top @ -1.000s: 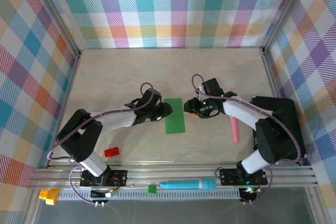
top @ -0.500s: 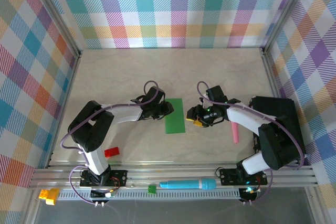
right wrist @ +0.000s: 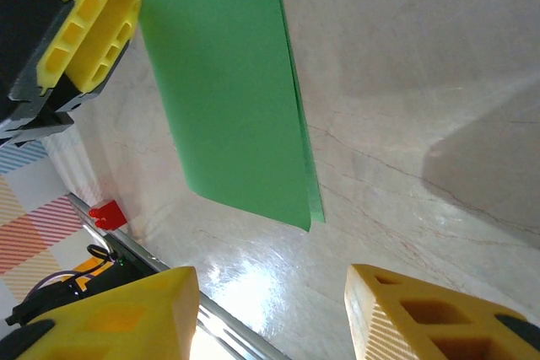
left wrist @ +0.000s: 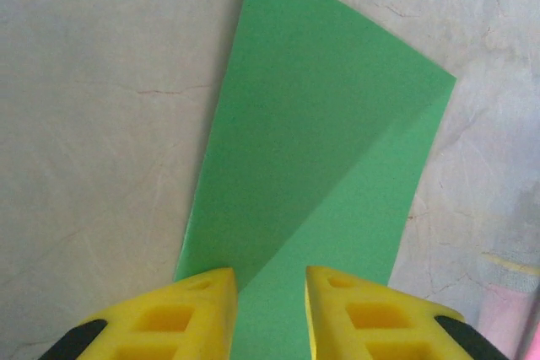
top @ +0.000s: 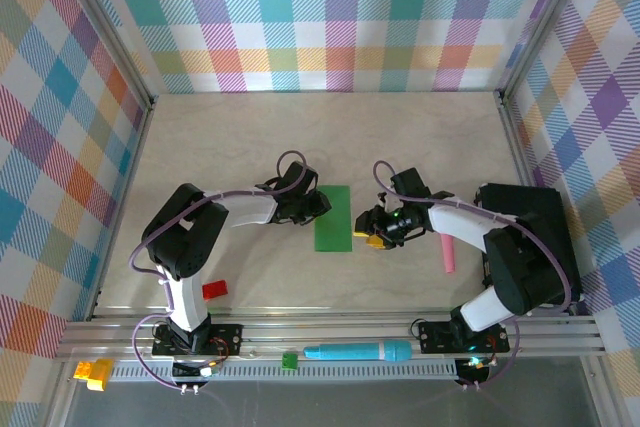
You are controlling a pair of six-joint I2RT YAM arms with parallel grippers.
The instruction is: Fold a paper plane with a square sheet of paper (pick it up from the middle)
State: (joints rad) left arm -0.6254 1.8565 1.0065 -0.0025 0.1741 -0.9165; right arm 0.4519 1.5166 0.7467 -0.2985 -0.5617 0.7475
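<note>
The square sheet of paper (top: 333, 218) lies flat on the table, folded into a narrow green rectangle with a diagonal shadow edge across it (left wrist: 321, 149). My left gripper (top: 320, 205) is at the paper's left edge. Its yellow fingertips (left wrist: 202, 309) stand a little apart over the near end of the paper, and nothing is pinched between them. My right gripper (top: 367, 232) hovers just right of the paper's lower right corner. It is half open, over bare table (right wrist: 270, 309). In the right wrist view the paper (right wrist: 228, 99) lies ahead of the jaws, apart from them.
A pink marker (top: 447, 247) lies right of the right gripper and a black box (top: 530, 237) stands at the far right. A red block (top: 212, 290) sits at the front left. On the front rail lie a teal marker (top: 357, 351), a tiny green block (top: 289, 359) and a yellow block (top: 92, 372).
My right gripper has drawn back from the paper's right edge, toward the front. My left gripper stayed at the left edge, its jaws narrowing and its arm swinging in. The paper has not moved.
</note>
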